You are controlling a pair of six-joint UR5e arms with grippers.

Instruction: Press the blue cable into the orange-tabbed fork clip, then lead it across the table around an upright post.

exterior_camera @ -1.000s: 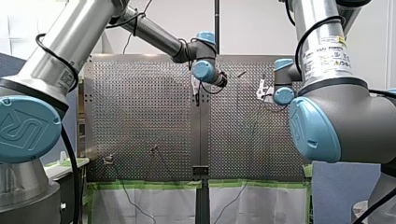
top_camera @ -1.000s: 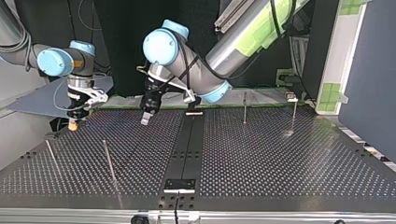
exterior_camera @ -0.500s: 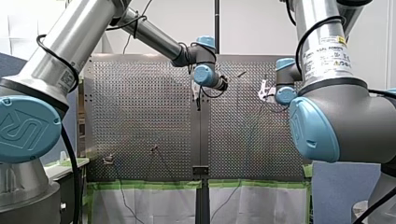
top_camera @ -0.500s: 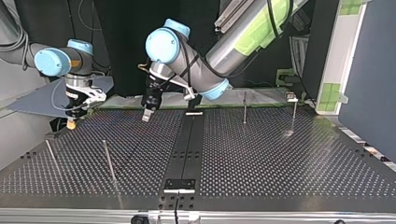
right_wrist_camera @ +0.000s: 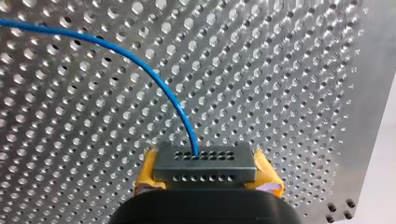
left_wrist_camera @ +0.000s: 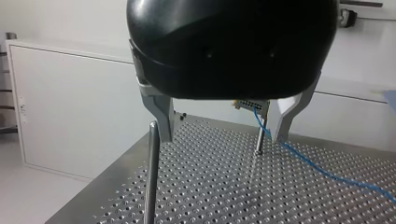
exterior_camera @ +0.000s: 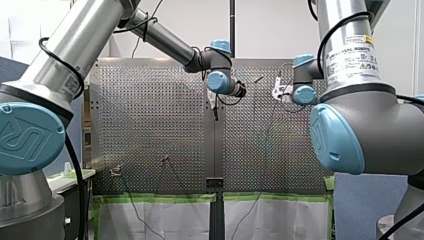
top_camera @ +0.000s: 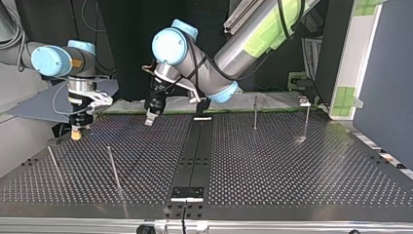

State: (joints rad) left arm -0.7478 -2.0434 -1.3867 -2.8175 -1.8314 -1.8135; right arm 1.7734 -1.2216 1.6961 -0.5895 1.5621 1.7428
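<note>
- Top view shows the perforated table (top_camera: 272, 161) filling the lower half, with a dark strip running down its middle from 12 to 6 o'clock.
- My left arm (top_camera: 219, 63) comes in from 1 o'clock and reaches past the middle. My right arm (top_camera: 48, 58) comes in from 10 o'clock.
- My left gripper (left_wrist_camera: 223, 136) hangs over the table at about 11 o'clock in the top view. In the left wrist view its black housing carries two metal fingers (left_wrist_camera: 161, 116) spread wide, with the grey block and blue cable showing between them.
- My right gripper (top_camera: 76, 132) points down at the table's 10 o'clock edge in the top view. In the right wrist view its yellow pads (right_wrist_camera: 267, 173) are clamped on either side of a grey block (right_wrist_camera: 205, 165).
- Four upright posts stand on the table in the top view. A tilted-looking pair (top_camera: 113, 168) is at 9 o'clock, well apart from the other two (top_camera: 255, 112), which stand between 1 and 2 o'clock.
- The grey block is a small perforated piece gripped crosswise between the pads.
- The blue cable (right_wrist_camera: 186, 122) enters one of the block's holes and arcs away over the table ahead of my right gripper.
- In the left wrist view the cable emerges from behind the housing. It passes just beside a thin post ahead of my left gripper; I cannot tell whether they touch. It then trails off across the table.
</note>
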